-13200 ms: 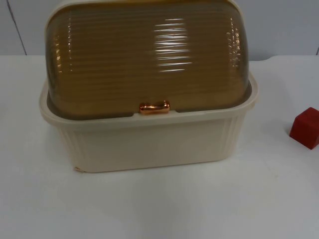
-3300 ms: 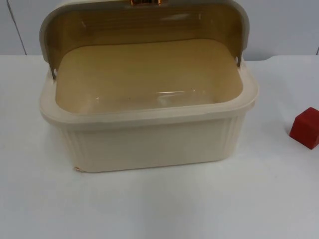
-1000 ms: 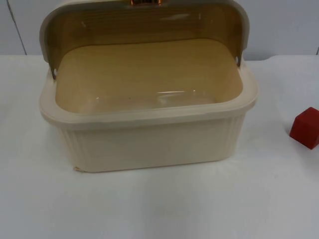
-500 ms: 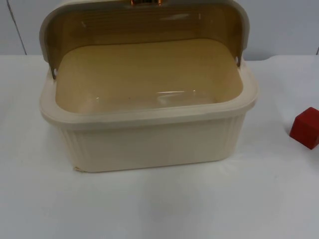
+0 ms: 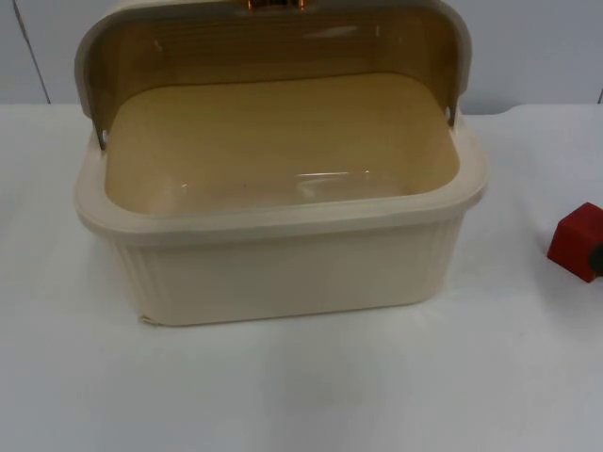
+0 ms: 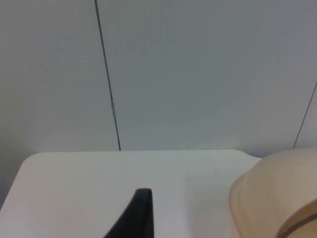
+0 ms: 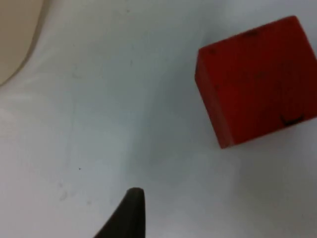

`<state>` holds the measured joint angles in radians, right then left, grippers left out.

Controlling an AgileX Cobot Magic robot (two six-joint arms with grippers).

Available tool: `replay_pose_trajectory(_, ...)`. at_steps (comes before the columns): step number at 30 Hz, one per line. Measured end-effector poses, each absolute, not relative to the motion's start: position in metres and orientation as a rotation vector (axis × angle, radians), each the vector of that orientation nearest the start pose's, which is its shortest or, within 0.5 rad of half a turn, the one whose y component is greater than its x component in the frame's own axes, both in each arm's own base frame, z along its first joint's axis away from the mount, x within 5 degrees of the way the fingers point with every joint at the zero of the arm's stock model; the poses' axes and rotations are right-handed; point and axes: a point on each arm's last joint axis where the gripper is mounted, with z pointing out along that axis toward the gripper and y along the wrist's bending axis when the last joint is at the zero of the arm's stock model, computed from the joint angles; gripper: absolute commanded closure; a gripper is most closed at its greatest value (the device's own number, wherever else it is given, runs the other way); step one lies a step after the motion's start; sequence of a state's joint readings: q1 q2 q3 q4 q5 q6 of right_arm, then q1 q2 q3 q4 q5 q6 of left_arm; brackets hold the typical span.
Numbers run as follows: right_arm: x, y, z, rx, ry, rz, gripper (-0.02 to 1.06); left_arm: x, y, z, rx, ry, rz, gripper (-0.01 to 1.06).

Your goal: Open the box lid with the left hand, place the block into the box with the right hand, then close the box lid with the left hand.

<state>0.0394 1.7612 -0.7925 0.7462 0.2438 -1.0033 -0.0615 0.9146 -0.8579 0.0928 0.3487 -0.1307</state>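
The right gripper (image 5: 596,256) is just entering the top view at the table's right edge, a small dark tip showing against the red cube-shaped block (image 5: 576,241). In the right wrist view one black fingertip (image 7: 130,210) stands over the white table top (image 7: 99,124), and the block (image 7: 257,79) lies a little ahead of it and to one side, resting flat on the table and not between any fingers; how wide this gripper stands open I cannot tell, and it has hold of nothing that can be seen.

The left gripper waits off to the box's side: its wrist view shows a single black fingertip (image 6: 138,213) above the white table, with the grey partition wall (image 6: 198,74) behind and a curved cream edge of the box (image 6: 267,198) close by. Its opening cannot be told either.

The cream ribbed plastic box (image 5: 283,268) sits in the middle of the table, well apart from the block. Its amber see-through domed lid (image 5: 273,42) is swung up and back, the copper-coloured handle (image 5: 275,5) at the top, and the inside is bare.
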Motion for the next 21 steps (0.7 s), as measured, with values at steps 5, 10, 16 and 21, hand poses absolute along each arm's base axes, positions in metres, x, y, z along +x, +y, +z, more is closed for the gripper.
replay_pose_trajectory(5, 0.317, 0.032, 0.132, -0.518, 2.513, 0.03, -0.01, 0.194, -0.009, 0.371, -0.005, 1.893, -0.041, 0.02)
replay_pose_trajectory(10, 0.331, 0.033, 0.126, -0.582, 2.496, 0.002, -0.01, 0.194, -0.009, 0.371, -0.005, 1.895, -0.041, 0.02)
replay_pose_trajectory(16, 0.361, 0.04, 0.115, -0.669, 2.501, 0.06, -0.01, 0.194, -0.009, 0.37, -0.005, 1.899, -0.04, 0.02)
replay_pose_trajectory(21, 0.379, 0.046, 0.11, -0.719, 2.505, 0.123, 0.23, 0.194, -0.009, 0.37, -0.005, 1.899, -0.04, 0.02)
